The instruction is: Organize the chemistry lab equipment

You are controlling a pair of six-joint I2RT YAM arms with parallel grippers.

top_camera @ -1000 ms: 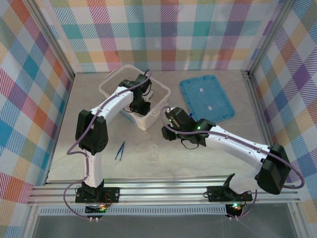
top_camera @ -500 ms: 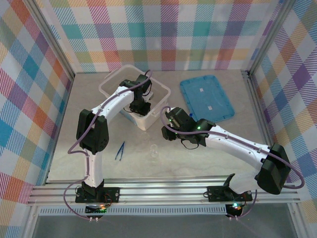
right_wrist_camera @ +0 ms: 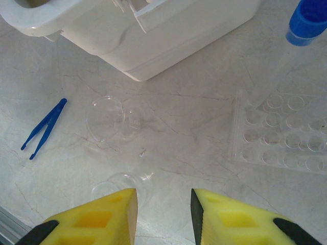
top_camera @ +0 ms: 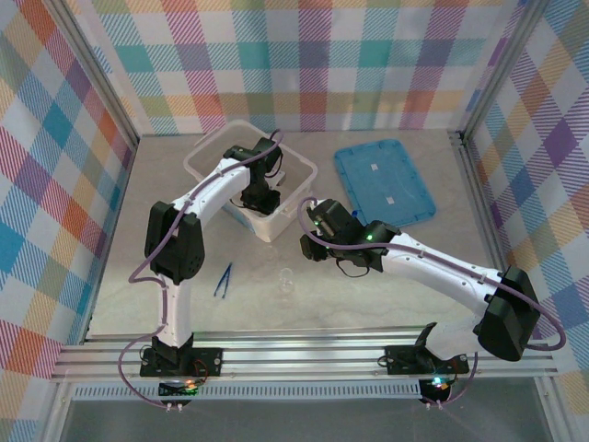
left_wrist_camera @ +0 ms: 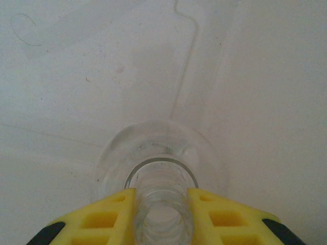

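The left arm rises from its base at the near left, bends at the elbow and reaches away and to the right into the large white tub [top_camera: 207,147] at the far left of the table [top_camera: 414,285]. The left gripper [left_wrist_camera: 161,192] points down inside it. Its yellow fingers [left_wrist_camera: 102,219] sit against both sides of the neck of the small clear round glass flask [left_wrist_camera: 158,148], which stands upright on the tub floor.

The small dark-blue tweezers [top_camera: 224,279] lie on the table nearer than the tub. To their right is the tiny clear beaker [right_wrist_camera: 106,122].

The right arm stretches from the near right base low across the table towards the left, its wrist just beside the tub's near right corner. The right gripper [right_wrist_camera: 163,196] hovers above the table, its fingers [right_wrist_camera: 102,217] partly apart and holding nothing.

To its right, a blue-capped tube [right_wrist_camera: 308,20] lies by a clear rack of round wells [right_wrist_camera: 286,148].

The flat blue lid [top_camera: 382,184] rests at the far right.
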